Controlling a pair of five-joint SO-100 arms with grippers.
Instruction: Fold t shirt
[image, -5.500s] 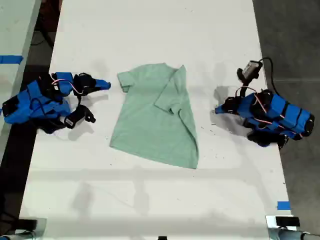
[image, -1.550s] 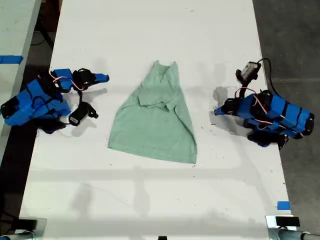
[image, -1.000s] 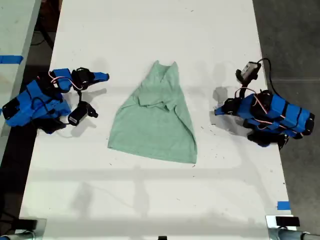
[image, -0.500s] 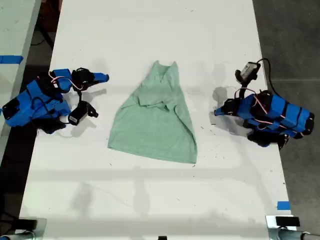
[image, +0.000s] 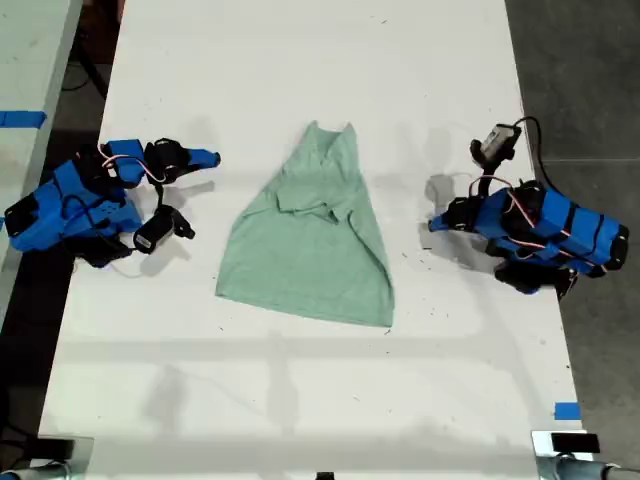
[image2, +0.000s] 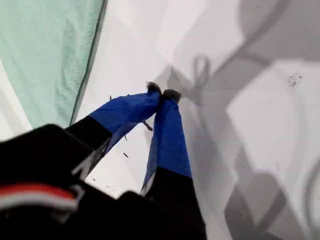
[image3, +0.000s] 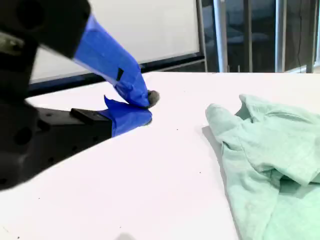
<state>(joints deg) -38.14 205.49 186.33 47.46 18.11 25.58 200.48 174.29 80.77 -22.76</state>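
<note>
Seemingly, both sleeves of the t shirt (image: 312, 240) were folded in, its hem unfolded, with my first claw (image2: 162, 93) and my second claw (image3: 145, 106) pressed together, empty.

We count one t shirt (image: 312, 235) on one table (image: 300, 400), plus two blue arms, each with one gripper: my first gripper (image2: 162, 93) and my second gripper (image3: 145, 107) (both empty). Two bits of blue tape (image: 566, 411) too.
</note>
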